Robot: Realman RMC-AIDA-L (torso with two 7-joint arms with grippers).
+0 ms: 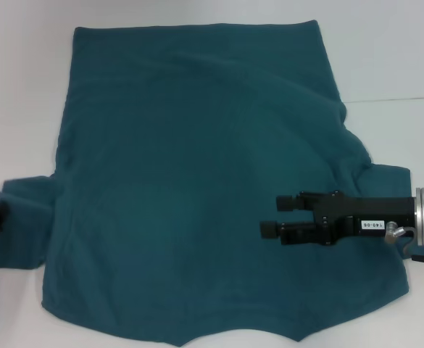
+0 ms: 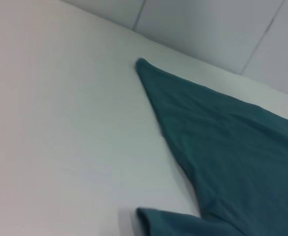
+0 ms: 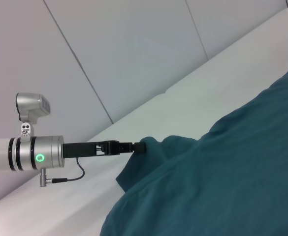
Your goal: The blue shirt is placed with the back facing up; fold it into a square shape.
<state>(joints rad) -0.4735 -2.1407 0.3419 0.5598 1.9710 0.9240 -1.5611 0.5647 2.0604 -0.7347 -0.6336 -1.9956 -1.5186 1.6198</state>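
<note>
Altogether: one blue shirt [image 1: 197,181], two grippers, one table [image 1: 385,51].
Shirt position: spread flat over most of the table, plain side up, one straight edge at the far side and a curved edge at the near side (the near edge shows within the head view).
Sleeves: one sticks out from the shirt on the robot's left, one on its right; the right one is rumpled up against the shirt's body.
Right gripper [image 1: 271,215]: over the shirt's right half, near the right sleeve, pointing across toward the shirt's middle; its two fingers stand apart with nothing between them.
Left gripper [image 3: 143,146]: at the outer edge of the shirt's left sleeve, its fingertips in the bunched cloth there; they are pinching the cloth.
Obstructions: the right gripper's black body covers part of the shirt beneath it.
Surface: a plain white tabletop, bare round the shirt.
Room: pale panelled wall [image 3: 134,44] behind the table, beyond the shirt.
</note>
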